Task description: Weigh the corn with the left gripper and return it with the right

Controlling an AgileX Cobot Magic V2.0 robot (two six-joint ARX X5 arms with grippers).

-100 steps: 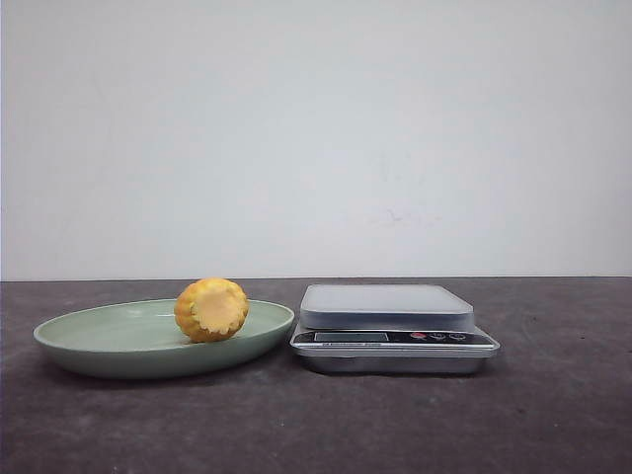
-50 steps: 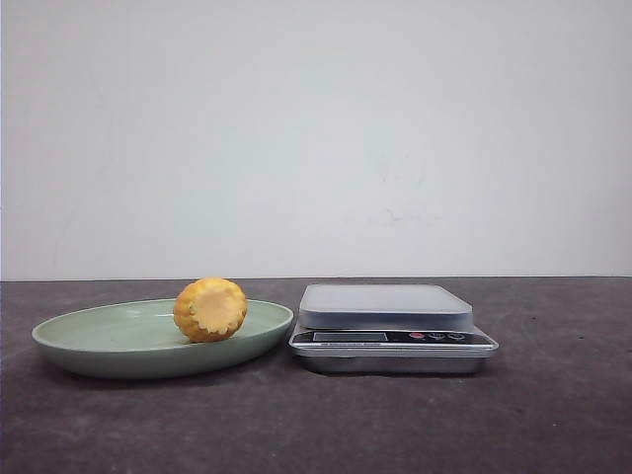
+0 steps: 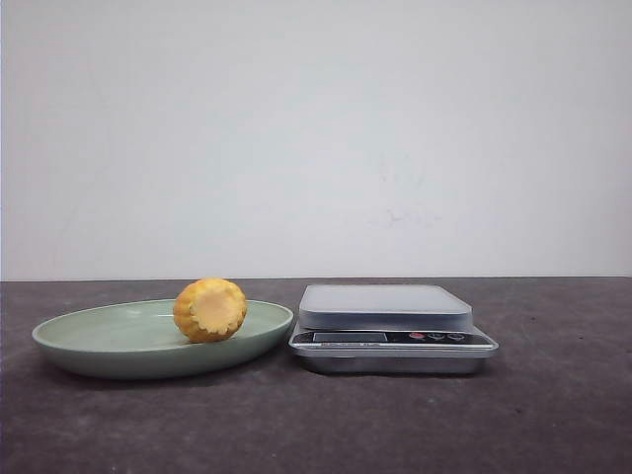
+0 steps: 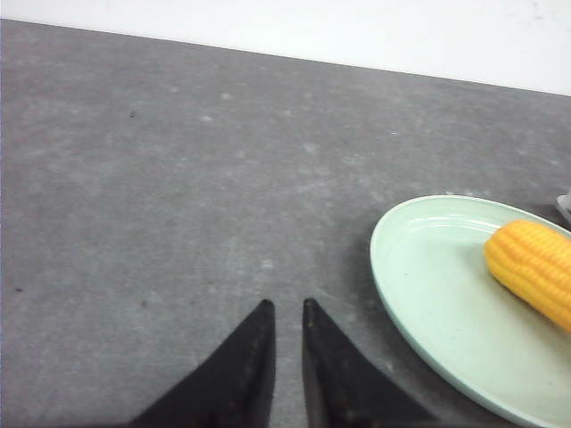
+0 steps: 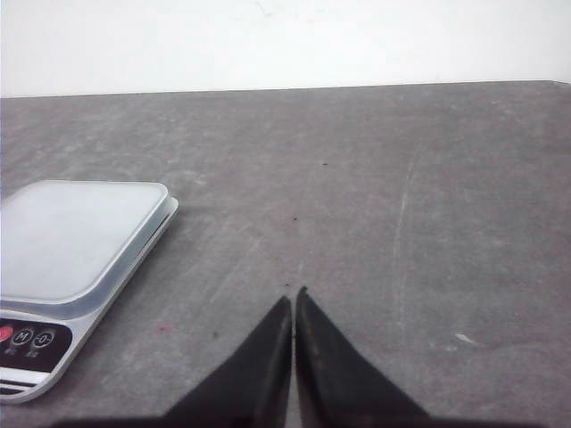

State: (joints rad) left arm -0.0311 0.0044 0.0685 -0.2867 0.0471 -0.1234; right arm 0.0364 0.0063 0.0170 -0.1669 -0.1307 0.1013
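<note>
**Grippers idle, corn on plate**

Left gripper [image 4: 285,308]: fingers nearly together, narrow gap, holding nothing, above bare table beside plate [image 4: 419,294]. Right gripper [image 5: 293,301]: fingers pressed together, holding nothing, near scale [image 5: 80,241]. Corn [image 3: 210,309] lies on plate, left of scale.

In the front view, the plate [image 3: 118,348] sits on the bench [image 3: 316,425] at lower left of the frame, and the corn [image 3: 210,309] lies in it toward its right side. Just right of the plate, at lower centre, stands the scale [image 3: 393,329], close to the plate's rim. A wall [image 3: 316,138] fills the upper frame behind the bench.
</note>
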